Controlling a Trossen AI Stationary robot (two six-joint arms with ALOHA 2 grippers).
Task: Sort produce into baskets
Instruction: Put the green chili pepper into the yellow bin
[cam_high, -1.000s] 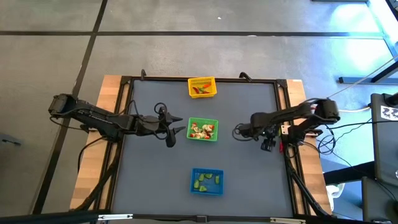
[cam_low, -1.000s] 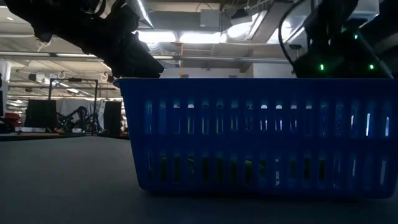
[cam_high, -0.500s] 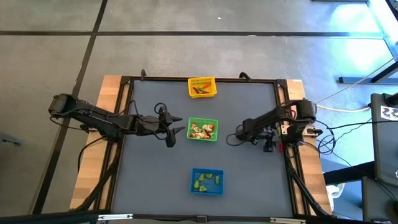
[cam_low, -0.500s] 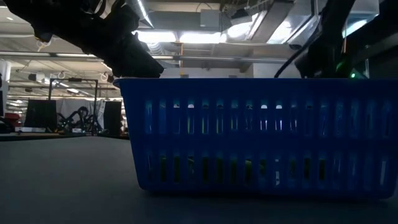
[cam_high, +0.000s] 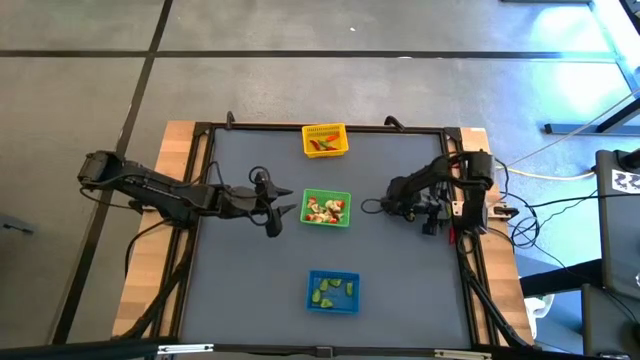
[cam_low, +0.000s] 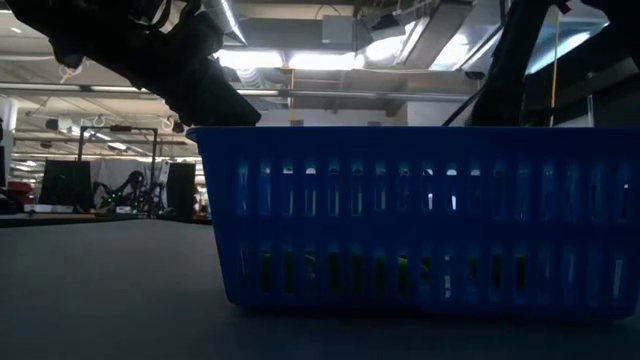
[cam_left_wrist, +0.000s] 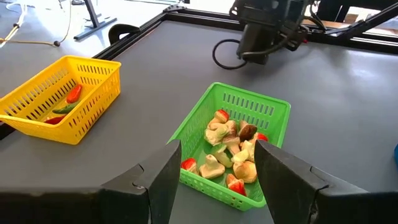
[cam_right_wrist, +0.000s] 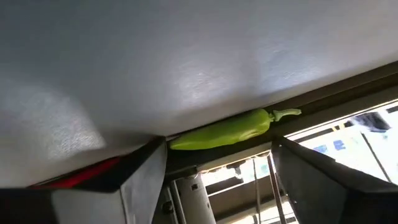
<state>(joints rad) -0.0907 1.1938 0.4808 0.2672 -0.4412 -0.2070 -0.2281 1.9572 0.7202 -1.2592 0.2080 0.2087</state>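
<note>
grey table (cam_high: 250, 280): green pepper (cam_right_wrist: 227, 131) against edge frame (cam_right_wrist: 323, 102), right gripper (cam_right_wrist: 214, 168) spread.

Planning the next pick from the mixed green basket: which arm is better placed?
Left. The open left gripper frames the green basket, right at its rim; the right gripper sits farther off, and its wrist view misses the basket.

The middle basket (cam_high: 326, 208) sits at the table (cam_high: 400, 290) centre. 1 basket (cam_high: 325, 140) lies behind it near the far edge, another (cam_high: 333, 291) before it. The left gripper (cam_high: 283, 208) is just left of it; the right gripper (cam_high: 447, 210) to its right, apart.
</note>
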